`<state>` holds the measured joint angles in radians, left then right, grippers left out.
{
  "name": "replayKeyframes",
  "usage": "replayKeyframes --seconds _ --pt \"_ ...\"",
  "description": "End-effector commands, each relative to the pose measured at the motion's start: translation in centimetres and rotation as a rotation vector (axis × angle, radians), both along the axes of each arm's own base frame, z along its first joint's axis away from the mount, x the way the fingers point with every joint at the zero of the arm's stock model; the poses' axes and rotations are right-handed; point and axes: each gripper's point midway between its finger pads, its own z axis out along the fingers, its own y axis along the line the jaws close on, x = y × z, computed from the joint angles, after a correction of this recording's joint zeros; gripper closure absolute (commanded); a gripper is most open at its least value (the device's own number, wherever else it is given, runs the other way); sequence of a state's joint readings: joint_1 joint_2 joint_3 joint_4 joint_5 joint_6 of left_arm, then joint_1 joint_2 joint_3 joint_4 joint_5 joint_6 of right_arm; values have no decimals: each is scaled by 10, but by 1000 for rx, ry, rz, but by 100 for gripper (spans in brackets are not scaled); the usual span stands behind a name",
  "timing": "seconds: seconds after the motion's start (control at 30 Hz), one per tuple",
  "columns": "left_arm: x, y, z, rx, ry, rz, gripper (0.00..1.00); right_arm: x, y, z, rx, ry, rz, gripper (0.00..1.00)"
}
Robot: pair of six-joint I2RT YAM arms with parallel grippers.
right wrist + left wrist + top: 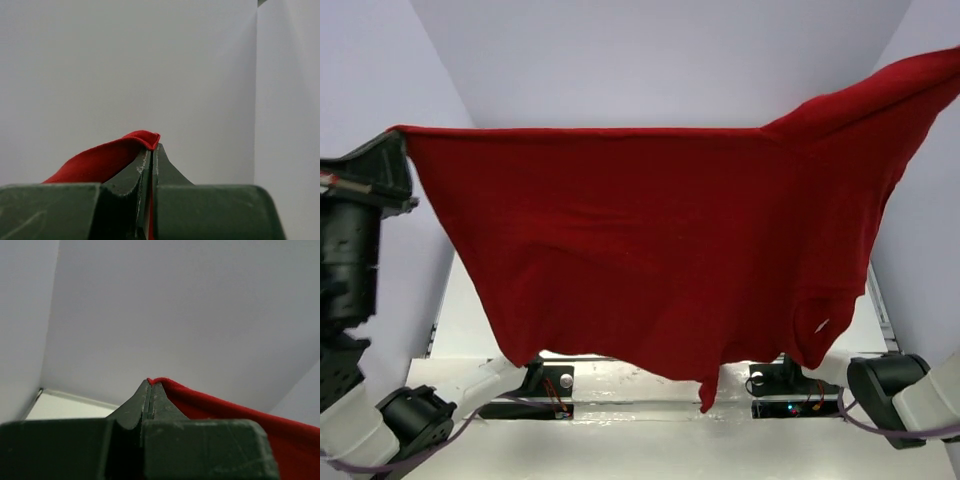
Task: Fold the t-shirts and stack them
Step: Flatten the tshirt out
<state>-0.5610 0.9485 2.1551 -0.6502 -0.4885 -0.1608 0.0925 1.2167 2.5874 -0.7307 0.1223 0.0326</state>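
The dark red t-shirt hangs spread wide in the air between my two grippers and fills the middle of the top view. My left gripper is shut on its upper left corner; the cloth edge runs off to the right of the closed jaws. My right gripper is beyond the top view's upper right edge; in its wrist view the gripper is shut on a fold of the red cloth. The green and pink t-shirts are hidden or out of view.
White walls enclose the back and sides. The pale table surface shows below the shirt's left edge. The arm bases stand at the near edge, under the shirt's lower hem.
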Motion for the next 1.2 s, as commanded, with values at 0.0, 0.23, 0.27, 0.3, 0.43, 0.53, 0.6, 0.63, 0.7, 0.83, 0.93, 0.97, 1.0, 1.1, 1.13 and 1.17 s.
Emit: replayKeyframes --seconds 0.0,0.23,0.27,0.3,0.43,0.53,0.6,0.63,0.7,0.83,0.93,0.97,1.0,1.1,1.13,1.17 --pt "74 -12 -47 81 209 189 100 78 -6 -16 -22 105 -84 100" --pt "130 -43 -66 135 318 206 100 169 -3 -47 -54 240 -117 100" --pt "140 -50 -70 149 335 199 100 178 -2 -52 -56 255 -114 100" --pt "135 -49 -59 132 312 188 100 179 -1 -52 -57 257 -110 100" --pt "120 -47 -45 103 255 146 100 158 -8 -48 -59 238 -137 100" --pt "101 -36 -37 89 225 141 100 129 -14 -40 -59 203 -165 100" --pt "91 -31 -39 89 228 136 100 102 -16 -32 -54 163 -161 100" --pt "87 -29 -40 91 231 134 100 96 -16 -32 -50 159 -158 100" --pt "73 -23 -37 79 206 114 100 73 -17 -27 -46 131 -155 100" --pt "43 -12 -27 55 147 77 100 29 -17 -18 -36 67 -130 100" --pt "22 -7 -18 39 97 38 100 3 -14 -11 -29 25 -95 100" --pt "11 -5 -12 32 67 11 100 -11 -10 -7 -31 -2 -71 100" --pt "6 -5 -10 25 53 -2 100 -19 -9 -4 -31 -19 -58 100" --pt "-12 0 0 4 -2 -35 100 -40 -4 2 -30 -61 -20 100" --pt "-15 1 1 -1 -8 -37 100 -43 -3 4 -33 -68 -13 100" --pt "-16 1 1 -2 -9 -39 100 -47 -1 5 -41 -78 -3 100"
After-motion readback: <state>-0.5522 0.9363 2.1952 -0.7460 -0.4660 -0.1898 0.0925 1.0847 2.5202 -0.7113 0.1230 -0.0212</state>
